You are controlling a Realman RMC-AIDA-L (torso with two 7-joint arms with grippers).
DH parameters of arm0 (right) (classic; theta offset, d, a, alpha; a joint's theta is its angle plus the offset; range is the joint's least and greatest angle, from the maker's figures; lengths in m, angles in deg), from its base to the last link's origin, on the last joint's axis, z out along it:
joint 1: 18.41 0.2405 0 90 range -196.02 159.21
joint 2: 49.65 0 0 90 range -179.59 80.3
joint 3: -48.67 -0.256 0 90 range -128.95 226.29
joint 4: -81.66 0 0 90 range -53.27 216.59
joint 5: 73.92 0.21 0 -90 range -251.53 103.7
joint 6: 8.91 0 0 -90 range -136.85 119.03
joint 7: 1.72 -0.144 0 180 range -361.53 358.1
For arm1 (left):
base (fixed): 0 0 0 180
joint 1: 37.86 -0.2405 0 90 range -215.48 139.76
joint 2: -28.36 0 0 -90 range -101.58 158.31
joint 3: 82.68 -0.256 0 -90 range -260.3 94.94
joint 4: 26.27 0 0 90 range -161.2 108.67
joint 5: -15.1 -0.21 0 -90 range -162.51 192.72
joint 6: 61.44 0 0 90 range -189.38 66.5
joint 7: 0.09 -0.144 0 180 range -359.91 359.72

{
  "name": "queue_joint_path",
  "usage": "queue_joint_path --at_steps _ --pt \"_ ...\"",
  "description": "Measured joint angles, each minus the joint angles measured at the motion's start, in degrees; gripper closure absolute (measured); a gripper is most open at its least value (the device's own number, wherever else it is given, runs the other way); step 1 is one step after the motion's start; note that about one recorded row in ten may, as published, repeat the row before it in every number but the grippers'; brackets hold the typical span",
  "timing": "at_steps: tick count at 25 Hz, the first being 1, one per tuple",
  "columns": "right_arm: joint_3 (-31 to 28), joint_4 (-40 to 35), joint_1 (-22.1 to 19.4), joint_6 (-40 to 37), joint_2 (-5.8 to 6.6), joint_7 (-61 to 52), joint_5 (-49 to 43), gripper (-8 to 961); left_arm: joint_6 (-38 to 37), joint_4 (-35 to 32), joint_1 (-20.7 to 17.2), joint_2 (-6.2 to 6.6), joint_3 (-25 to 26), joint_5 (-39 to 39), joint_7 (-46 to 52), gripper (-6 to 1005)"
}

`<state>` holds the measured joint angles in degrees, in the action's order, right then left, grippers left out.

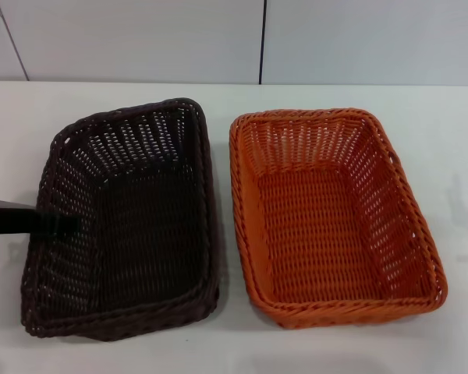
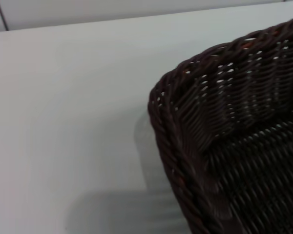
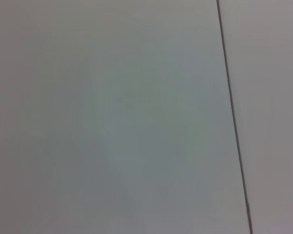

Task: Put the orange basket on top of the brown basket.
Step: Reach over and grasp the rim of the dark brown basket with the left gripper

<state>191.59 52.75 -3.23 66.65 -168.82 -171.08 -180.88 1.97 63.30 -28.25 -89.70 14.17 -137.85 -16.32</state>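
The brown basket [image 1: 129, 226] sits on the left of the white table, and the orange basket [image 1: 331, 214] stands beside it on the right with a narrow gap between them. Both are empty and upright. My left gripper [image 1: 66, 224] comes in from the left edge of the head view and lies across the brown basket's left rim. A corner of the brown basket [image 2: 224, 126] fills the right half of the left wrist view. My right gripper shows in no view.
The white table [image 1: 452, 156] runs to a pale panelled wall [image 1: 140, 39] behind the baskets. Bare table [image 2: 63, 107] lies beside the brown basket's corner. The right wrist view shows only a pale surface with a dark seam [image 3: 233, 122].
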Motion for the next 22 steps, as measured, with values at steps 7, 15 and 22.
queue_joint_path --at_steps 7,15,22 --pt "0.1 0.0 -0.1 0.1 0.0 0.0 0.0 263 0.4 1.1 0.1 0.02 -0.1 0.4 -1.8 443" --pt "0.2 -0.2 -0.1 0.3 0.0 0.0 -0.1 266 2.8 2.9 0.4 0.06 0.7 0.4 -9.6 646" --pt "0.1 -0.5 -0.1 0.3 0.0 0.0 -0.1 270 7.7 3.7 3.2 0.12 7.0 0.6 -25.4 702"
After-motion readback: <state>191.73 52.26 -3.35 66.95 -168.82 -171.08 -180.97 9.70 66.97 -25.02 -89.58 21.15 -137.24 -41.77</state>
